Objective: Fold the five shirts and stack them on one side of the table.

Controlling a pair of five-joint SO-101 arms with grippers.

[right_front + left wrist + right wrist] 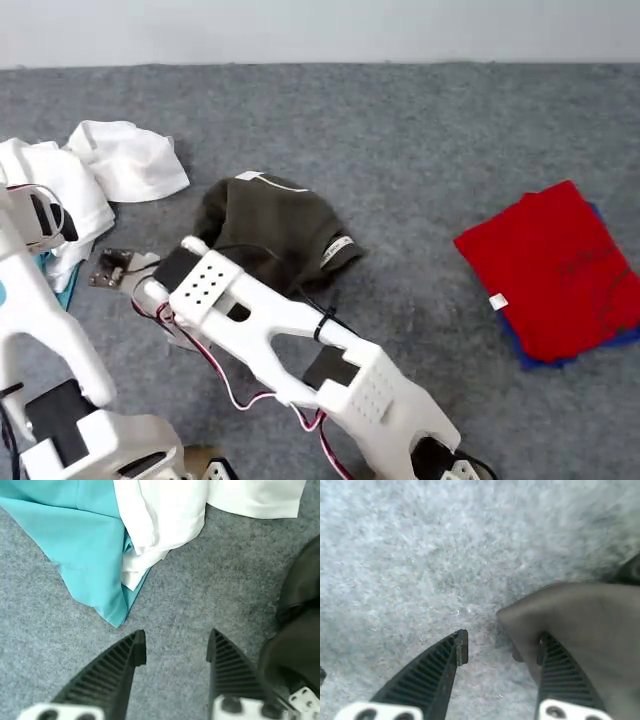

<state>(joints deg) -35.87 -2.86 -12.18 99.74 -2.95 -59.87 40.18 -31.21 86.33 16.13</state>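
Right gripper (502, 641) partly open on grey carpet (420, 555), edge of dark olive shirt (580, 620) beneath one finger. Left gripper (176, 641) partly open above carpet beside teal shirt (75, 545) and white shirt (165, 510). Folded red shirt (545, 265) lies atop blue shirt (527, 356), well apart.

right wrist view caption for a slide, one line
Open right gripper over the grey table cover, a corner of the dark shirt poking in between its jaws.
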